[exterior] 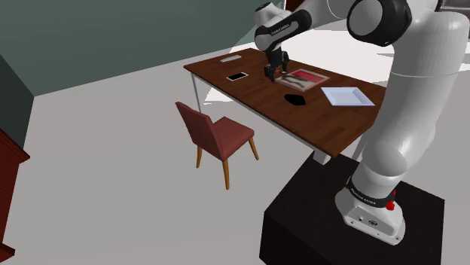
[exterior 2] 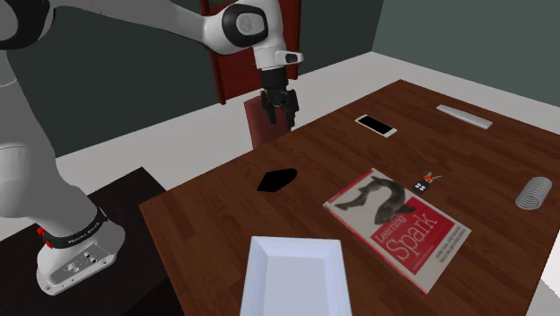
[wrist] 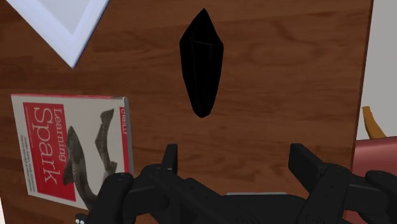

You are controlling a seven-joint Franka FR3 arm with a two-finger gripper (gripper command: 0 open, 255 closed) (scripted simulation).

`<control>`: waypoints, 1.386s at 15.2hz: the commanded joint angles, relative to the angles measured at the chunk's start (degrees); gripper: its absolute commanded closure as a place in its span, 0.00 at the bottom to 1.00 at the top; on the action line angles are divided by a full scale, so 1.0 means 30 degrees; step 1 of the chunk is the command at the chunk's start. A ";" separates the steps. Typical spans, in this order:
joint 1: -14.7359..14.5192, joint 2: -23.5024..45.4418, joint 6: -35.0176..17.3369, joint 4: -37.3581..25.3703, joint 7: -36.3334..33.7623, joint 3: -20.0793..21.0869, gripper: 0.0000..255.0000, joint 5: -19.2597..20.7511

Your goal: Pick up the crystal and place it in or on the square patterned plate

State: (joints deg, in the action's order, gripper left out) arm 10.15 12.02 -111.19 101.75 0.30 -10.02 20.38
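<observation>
Above the wooden surface [exterior 2: 476,153], we found the jaws wide apart, the black crystal [wrist: 201,60] lying ahead near the square white plate [exterior 2: 296,242]; an off-centre closure could have squirted it away.

The shoulder view looks down from behind the stand [exterior: 301,218], far from the table [exterior: 248,94]. The second exterior view hangs close above the table, stand at its left. The wrist view looks straight down, near. All share book [wrist: 70,149] and crystal [wrist: 201,63].
</observation>
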 commanded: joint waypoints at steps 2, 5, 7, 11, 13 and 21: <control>0.0321 0.1586 -0.0201 -0.1112 0.0097 -0.0245 0.00 0.0087; 0.0464 0.1775 -0.0892 -0.0646 0.0055 -0.0319 0.00 0.0143; 0.0560 0.1920 -0.1348 -0.0359 0.0028 -0.0370 0.00 0.0180; 0.0636 0.2043 -0.1704 -0.0145 0.0007 -0.0409 0.00 0.0209; 0.0636 0.2044 -0.1704 -0.0145 0.0007 -0.0409 0.00 0.0209; 0.0635 0.2043 -0.1701 -0.0146 0.0006 -0.0409 1.00 0.0209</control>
State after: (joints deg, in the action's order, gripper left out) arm 12.05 18.15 -116.30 101.31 0.31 -11.25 21.00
